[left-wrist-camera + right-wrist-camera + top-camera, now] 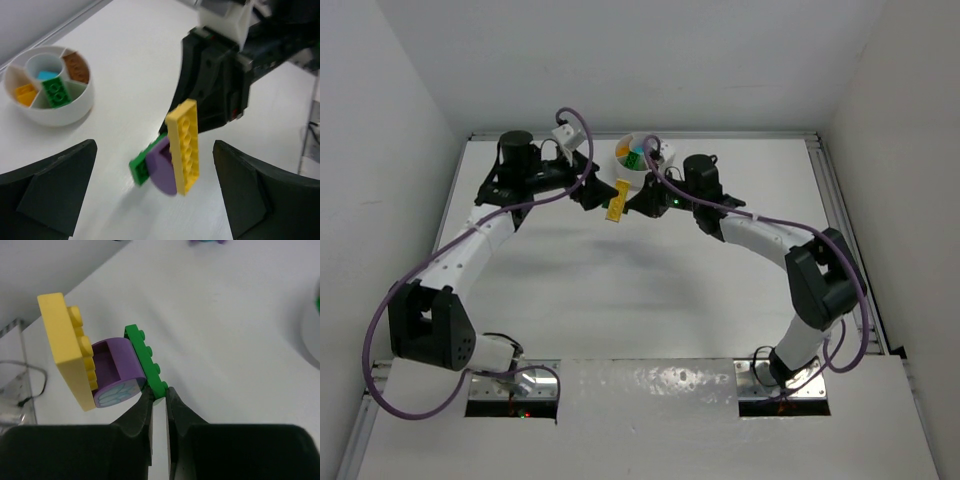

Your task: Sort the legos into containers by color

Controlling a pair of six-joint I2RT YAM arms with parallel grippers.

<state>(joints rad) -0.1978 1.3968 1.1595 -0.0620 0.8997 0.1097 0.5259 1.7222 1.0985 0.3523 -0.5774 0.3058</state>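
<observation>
**Stuck three-brick stack: right has it, left is not yet on**

Right wrist: right fingers point(135, 425) are clamped on the lower end of the green plate point(145, 357), mid-frame. A purple rounded piece point(120, 372) sticks to its left face. The yellow plate point(65, 342) sticks to that, at frame left.

Left wrist: left fingers point(50, 185) are wide apart in the two lower corners. The stack hangs between them, touching neither, and looks lifted off the tabletop point(125, 55). The dish point(65, 112) sits upper left, well apart from the stack. It holds yellow, green, teal and orange-brown bricks in separate compartments.

Top: the stack sits just below the dish at upper centre, with both arms converged on it.

Read: the step is splitting the colours before any drop. Next, the left fingers should close on the yellow plate alone and pull it off while the right holds the green. The purple piece may go with either side.
</observation>
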